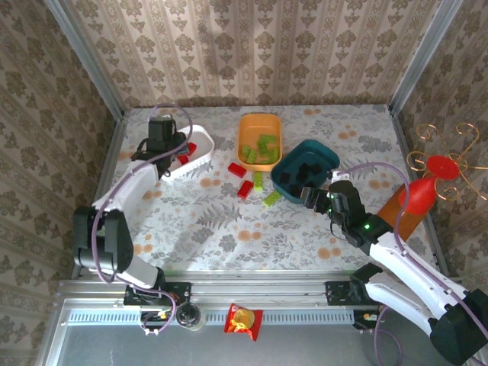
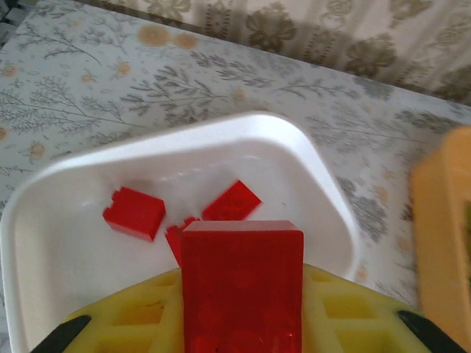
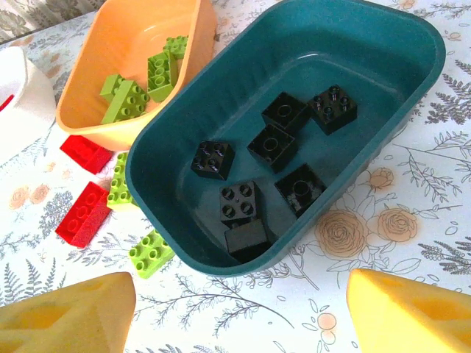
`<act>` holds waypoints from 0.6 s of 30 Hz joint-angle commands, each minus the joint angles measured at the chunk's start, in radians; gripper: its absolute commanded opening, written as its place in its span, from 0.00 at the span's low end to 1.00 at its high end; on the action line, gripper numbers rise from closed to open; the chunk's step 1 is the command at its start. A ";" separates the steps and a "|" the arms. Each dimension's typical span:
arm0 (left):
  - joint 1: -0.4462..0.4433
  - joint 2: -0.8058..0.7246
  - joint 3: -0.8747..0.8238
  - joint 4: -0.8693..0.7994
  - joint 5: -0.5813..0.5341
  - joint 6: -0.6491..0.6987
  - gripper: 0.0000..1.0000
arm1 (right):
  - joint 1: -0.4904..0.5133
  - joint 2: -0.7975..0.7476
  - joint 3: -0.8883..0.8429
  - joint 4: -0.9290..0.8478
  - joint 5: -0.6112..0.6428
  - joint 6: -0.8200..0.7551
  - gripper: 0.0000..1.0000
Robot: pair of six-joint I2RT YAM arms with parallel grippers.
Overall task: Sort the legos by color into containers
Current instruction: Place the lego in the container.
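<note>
— What is the left gripper (image 2: 243, 334) doing?
— Pinching one red brick (image 2: 243, 272) above the white tub (image 2: 316, 169), where three other red bricks (image 2: 134, 212) lie.
— And the right gripper (image 3: 243, 316)?
— Spread wide, holding nothing, just short of the teal tub (image 3: 412, 44), which holds seven black bricks (image 3: 272, 145) by my count. The orange tub (image 3: 125, 29) beside it holds green bricks (image 3: 121, 99), too bunched to count.
— Anything outside the tubs?
— Two loose red bricks (image 3: 82, 213) and two loose green bricks (image 3: 151, 252) on the tabletop (image 3: 412, 257).
</note>
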 commanded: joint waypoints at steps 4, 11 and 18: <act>0.062 0.199 0.108 -0.039 0.010 0.057 0.40 | 0.006 -0.016 0.029 -0.009 -0.008 0.008 0.77; 0.004 0.144 0.115 -0.034 0.082 0.049 0.70 | 0.007 -0.025 0.035 -0.020 0.000 0.005 0.79; -0.274 0.021 -0.055 0.008 0.102 0.060 0.76 | 0.005 -0.003 0.036 -0.009 -0.001 0.006 0.79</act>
